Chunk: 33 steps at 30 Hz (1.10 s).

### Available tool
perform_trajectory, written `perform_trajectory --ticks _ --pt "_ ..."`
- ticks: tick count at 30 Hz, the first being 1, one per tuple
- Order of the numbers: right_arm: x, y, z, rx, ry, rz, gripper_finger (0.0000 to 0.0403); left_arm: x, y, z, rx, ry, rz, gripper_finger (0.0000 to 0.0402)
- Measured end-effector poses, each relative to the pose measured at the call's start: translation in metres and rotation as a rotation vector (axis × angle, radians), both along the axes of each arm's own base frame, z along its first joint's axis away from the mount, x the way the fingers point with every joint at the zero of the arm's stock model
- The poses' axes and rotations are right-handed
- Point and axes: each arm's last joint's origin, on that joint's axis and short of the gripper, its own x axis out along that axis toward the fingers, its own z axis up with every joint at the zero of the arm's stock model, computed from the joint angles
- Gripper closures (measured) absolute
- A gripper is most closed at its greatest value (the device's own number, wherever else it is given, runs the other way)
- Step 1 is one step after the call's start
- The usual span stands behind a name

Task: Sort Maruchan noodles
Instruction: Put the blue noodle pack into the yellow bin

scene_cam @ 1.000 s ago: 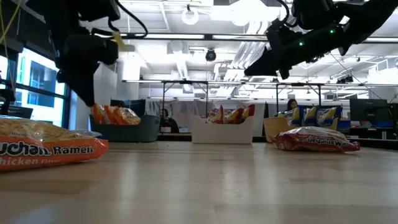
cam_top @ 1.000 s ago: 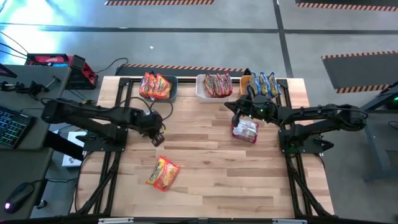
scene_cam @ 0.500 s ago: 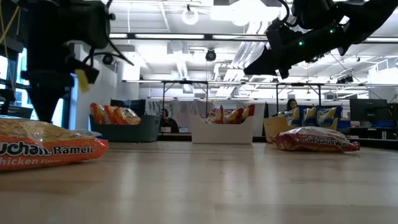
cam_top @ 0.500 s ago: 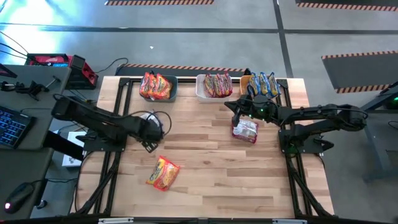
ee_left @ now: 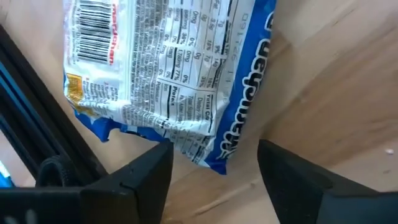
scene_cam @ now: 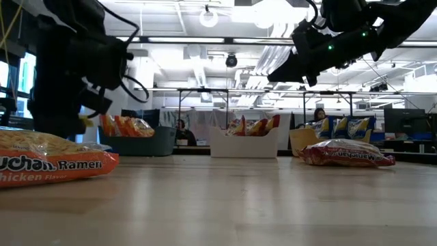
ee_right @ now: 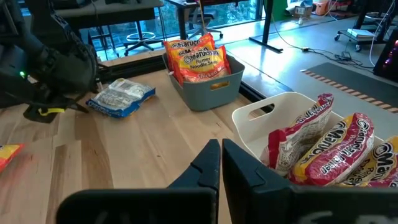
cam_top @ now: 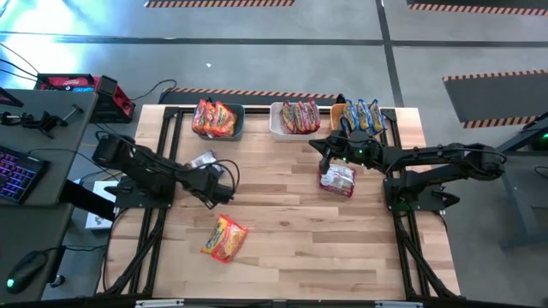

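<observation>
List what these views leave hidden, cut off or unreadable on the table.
- Blue-edged noodle packet: in the left wrist view its back faces up and the frame edge cuts it; front flavour unseen.
- Orange ramen packet: low view crops it at the edge, so the name is partly cut.
- Left gripper: in the low view only a dark mass, fingers indistinct.
- Yellow-blue packets: the right arm covers part of their bin in the high view.

A light wooden table [cam_top: 282, 248] carries three bins along its far edge, dark-blue [cam_top: 235, 128], white [cam_top: 277, 121] and orange [cam_top: 339, 114], plus loose packets: an orange-red one [cam_top: 224, 237] near the front, a white-maroon one [cam_top: 337, 179], and a blue-edged one [cam_top: 202, 160]
</observation>
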Motion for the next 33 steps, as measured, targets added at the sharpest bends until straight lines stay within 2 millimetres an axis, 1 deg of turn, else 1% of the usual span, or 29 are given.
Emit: perform_trajectory --ticks 4,8,13,16,18,22,26,30,33 --pt "0.0 0.0 0.0 0.0 0.0 0.0 0.0402 -0.001 0.0 -0.006 -0.001 0.014 -0.017 0.022" --pt "0.0 0.0 0.0 0.0 0.0 0.0 0.0402 -0.002 0.001 -0.011 -0.015 0.019 -0.055 0.0275" --pt "0.0 0.0 0.0 0.0 0.0 -0.001 0.0402 -0.003 0.001 -0.009 -0.029 0.021 -0.117 0.0347" --pt "0.0 0.0 0.0 0.0 0.0 -0.001 0.0402 -0.005 0.002 -0.003 -0.034 0.009 -0.146 0.0388" --pt "0.0 0.0 0.0 0.0 0.0 -0.001 0.0402 -0.004 0.002 0.004 -0.047 -0.049 -0.144 0.0396" --pt "0.0 0.0 0.0 0.0 0.0 -0.001 0.0402 -0.006 0.003 0.019 -0.093 -0.161 -0.13 0.04" --pt "0.0 0.0 0.0 0.0 0.0 -0.001 0.0402 -0.007 0.003 0.036 -0.144 -0.312 -0.125 0.0401" --pt "0.001 0.0 -0.002 0.004 0.009 0.013 0.0402 -0.005 0.002 0.053 -0.204 -0.498 -0.155 0.0401" --pt "0.005 0.001 -0.009 0.002 0.047 0.025 0.0397 -0.003 0.001 0.067 -0.224 -0.646 -0.18 0.0401"
